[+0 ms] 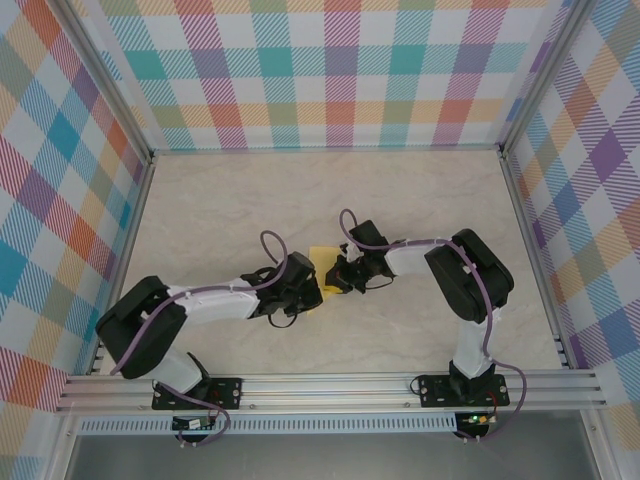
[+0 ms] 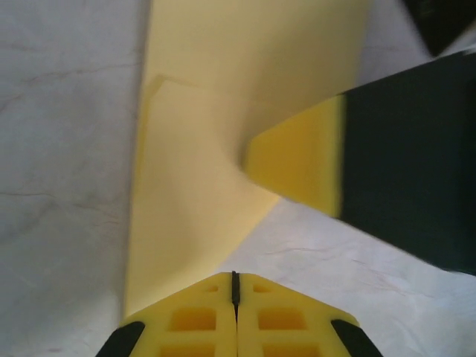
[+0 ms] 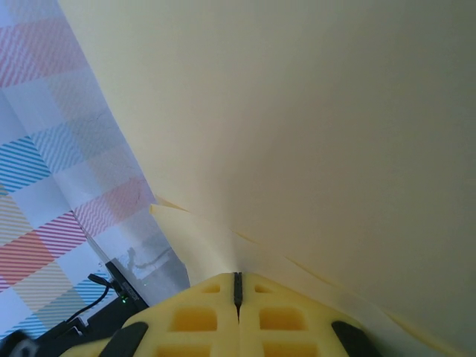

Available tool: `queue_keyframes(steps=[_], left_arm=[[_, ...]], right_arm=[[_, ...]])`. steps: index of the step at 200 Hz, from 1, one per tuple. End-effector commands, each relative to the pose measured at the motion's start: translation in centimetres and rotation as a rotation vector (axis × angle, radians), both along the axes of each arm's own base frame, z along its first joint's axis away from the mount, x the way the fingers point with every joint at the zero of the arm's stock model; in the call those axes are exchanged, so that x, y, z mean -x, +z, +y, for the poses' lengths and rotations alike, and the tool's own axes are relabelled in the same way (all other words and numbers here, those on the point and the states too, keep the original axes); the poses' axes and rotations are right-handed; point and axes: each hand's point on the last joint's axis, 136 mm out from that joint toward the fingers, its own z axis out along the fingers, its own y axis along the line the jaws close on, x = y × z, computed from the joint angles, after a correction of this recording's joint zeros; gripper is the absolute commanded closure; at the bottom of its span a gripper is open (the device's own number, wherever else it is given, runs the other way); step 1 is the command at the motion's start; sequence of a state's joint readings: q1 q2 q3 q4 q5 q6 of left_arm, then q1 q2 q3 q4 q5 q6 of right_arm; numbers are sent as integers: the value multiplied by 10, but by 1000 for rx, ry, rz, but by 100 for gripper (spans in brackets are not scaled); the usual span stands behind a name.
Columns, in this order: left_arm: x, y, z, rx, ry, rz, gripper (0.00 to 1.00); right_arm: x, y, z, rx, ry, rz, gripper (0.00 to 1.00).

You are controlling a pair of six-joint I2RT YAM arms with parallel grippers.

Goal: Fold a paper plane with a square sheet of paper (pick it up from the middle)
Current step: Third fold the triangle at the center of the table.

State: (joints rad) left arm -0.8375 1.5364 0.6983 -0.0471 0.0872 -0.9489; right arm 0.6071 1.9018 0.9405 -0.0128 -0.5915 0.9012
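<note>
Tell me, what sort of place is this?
Likely a robot test booth or lab cell: two robot arms bolted to a metal rail, plaid backdrop walls boxing in the table, yellow paper between the arms.

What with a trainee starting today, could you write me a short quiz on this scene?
1. True or false: the square sheet of paper lies flat in a far corner of the table.
2. Where are the left gripper and the right gripper? A) parked by their bases B) meeting at the paper, mid-table C) against opposite walls
3. Fill in: in its own wrist view, the right gripper's jaws are ____ at the paper's edge.

Key: 1 false, it sits mid-table, creased and partly lifted. 2 B. 3 shut.
</note>
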Motion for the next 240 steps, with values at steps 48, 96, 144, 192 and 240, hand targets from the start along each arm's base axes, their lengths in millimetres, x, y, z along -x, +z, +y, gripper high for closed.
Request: queue_keyframes(steps=[48,96,144,192,240], left_arm=[[25,-52,40,-174,30,94,100],[31,-45,50,-176,18,60,100],[30,-45,46,-191,-11,71,100],[35,-47,59,-242,-14,79,100],[41,-48,69,-251,-4,75,100]], right_arm=[[-16,27,-6,89,18,-68,97],[-4,31,-3,16,12,-94,99],[18,13,16,-38,59,-80,100],[11,-21,-18,105,3,-60,100],[-8,-31,-51,119,-69,-56,100]])
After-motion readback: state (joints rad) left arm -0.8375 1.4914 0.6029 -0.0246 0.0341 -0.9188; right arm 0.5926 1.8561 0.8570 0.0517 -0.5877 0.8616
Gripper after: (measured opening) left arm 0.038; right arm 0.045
